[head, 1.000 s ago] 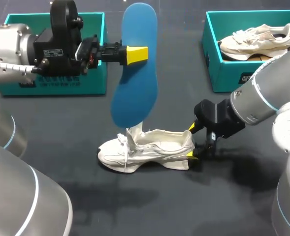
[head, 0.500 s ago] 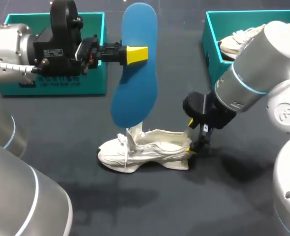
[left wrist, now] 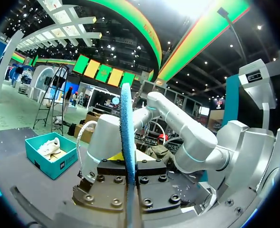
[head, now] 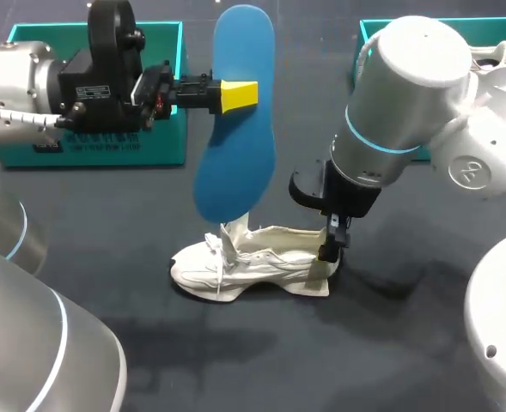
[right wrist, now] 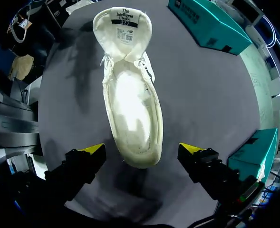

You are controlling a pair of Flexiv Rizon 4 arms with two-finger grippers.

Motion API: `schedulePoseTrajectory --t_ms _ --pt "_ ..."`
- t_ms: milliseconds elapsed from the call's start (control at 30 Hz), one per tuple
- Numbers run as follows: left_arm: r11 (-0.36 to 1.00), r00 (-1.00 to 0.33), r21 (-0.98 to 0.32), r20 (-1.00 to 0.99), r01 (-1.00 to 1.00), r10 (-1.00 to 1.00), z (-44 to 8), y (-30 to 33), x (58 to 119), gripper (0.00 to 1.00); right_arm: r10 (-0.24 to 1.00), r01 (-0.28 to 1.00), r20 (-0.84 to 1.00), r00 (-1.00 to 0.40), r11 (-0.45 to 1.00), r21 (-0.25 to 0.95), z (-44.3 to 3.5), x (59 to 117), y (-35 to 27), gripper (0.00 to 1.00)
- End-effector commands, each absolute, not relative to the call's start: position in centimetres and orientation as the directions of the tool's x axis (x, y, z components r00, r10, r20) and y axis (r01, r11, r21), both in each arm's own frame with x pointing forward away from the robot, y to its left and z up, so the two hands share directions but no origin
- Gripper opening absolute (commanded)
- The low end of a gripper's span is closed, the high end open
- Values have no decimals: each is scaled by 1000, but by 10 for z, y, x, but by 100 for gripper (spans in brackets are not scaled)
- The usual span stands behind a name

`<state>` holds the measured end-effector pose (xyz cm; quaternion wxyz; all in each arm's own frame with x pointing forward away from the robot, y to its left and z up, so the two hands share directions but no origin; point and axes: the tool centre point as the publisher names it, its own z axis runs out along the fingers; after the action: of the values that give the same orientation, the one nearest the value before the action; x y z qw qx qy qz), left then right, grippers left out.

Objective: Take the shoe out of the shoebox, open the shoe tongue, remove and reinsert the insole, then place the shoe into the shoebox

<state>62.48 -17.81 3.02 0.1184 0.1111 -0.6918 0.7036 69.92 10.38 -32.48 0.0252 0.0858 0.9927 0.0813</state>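
One white lace-up shoe [head: 253,262] stands mid-table [head: 407,343], toe left, its tongue [right wrist: 122,28] folded open to show a small printed label. The right gripper [right wrist: 142,150] hangs released over the heel. The left gripper [head: 238,94] clenches the blue insole [head: 235,163] upright above the shoe.

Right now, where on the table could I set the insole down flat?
Bare table lies in front of the shoe, and between the shoe and the left shoebox. Crowded: the right hand straddles the heel, the insole hangs above the tongue.
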Motion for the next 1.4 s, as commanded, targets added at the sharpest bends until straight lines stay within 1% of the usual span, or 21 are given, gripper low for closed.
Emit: schedulePoseTrajectory --t_ms 33,700,1033,1233,1400 --pt "-15 -947 -947 321 -321 15 30 -181 626 0 166 168 -48 -985 984 -51 -324 698 114 100" --pt "-15 -947 -947 321 -321 15 30 -181 626 0 132 134 -54 -990 991 -28 -316 705 120 100" --pt "-15 -947 -947 321 -321 15 30 -181 626 0 80 82 -81 -994 996 -22 -304 720 140 100" --pt "-15 -947 -947 321 -321 15 30 -181 626 0 35 37 -91 -995 999 -13 -313 733 154 100" --pt "-15 -947 -947 321 -321 15 30 -181 626 0 4 5 -80 -997 1000 -11 -330 741 163 100"
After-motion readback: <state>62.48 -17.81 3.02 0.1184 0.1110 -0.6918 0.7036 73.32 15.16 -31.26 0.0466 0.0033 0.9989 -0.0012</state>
